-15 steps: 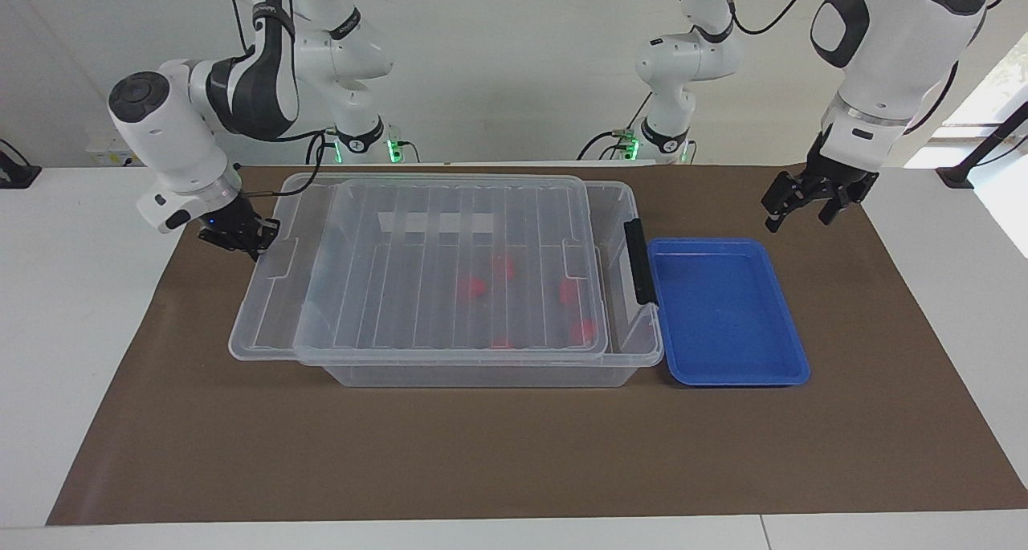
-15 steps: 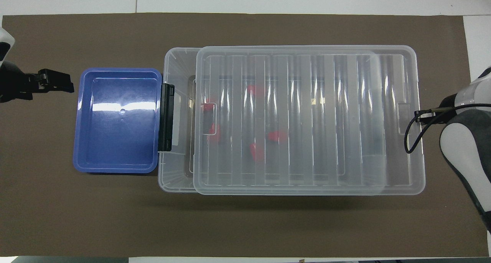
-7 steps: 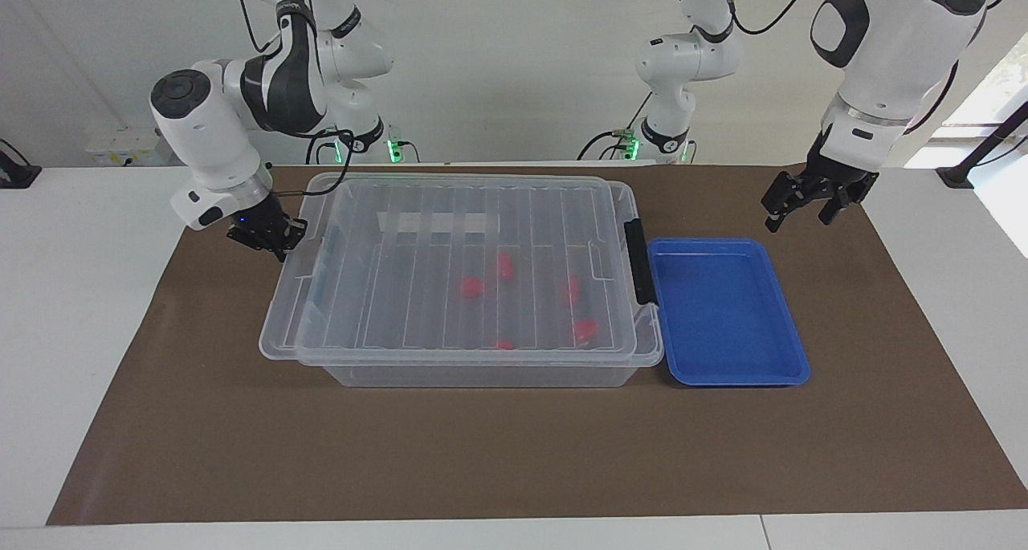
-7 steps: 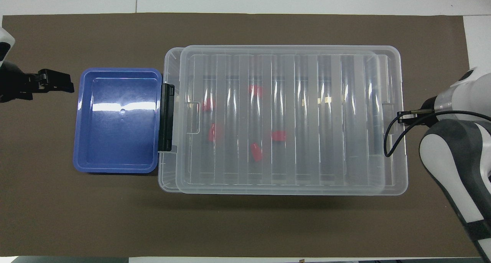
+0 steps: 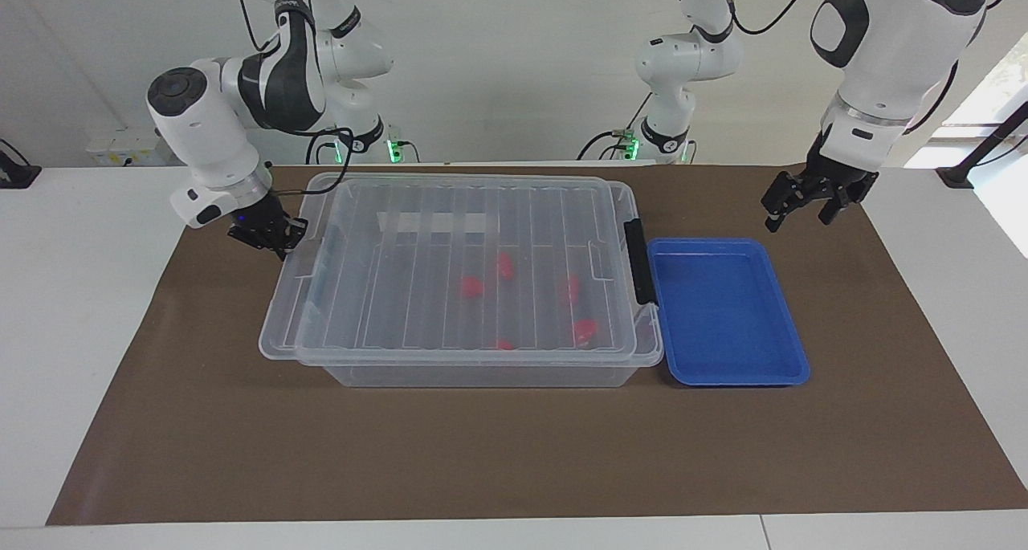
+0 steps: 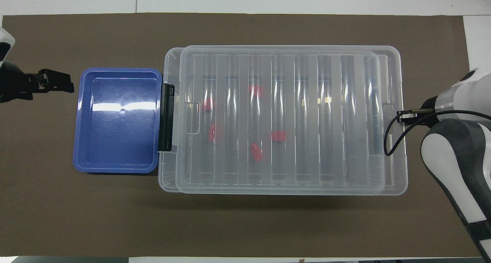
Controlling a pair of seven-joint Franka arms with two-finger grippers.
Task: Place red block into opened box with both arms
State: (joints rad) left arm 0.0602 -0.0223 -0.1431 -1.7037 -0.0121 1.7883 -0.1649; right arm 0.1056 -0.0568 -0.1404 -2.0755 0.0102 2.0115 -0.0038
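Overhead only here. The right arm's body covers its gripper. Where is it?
Observer: The right gripper is low at the lid's end rim, at the right arm's end of the box, jaws shut.
Operator: Lid lifted?
Observer: No, it lies flat on the box's rim.
Operator: Left gripper height?
Observer: The left gripper hangs in the air over the mat, well above the blue tray's rim, jaws open.
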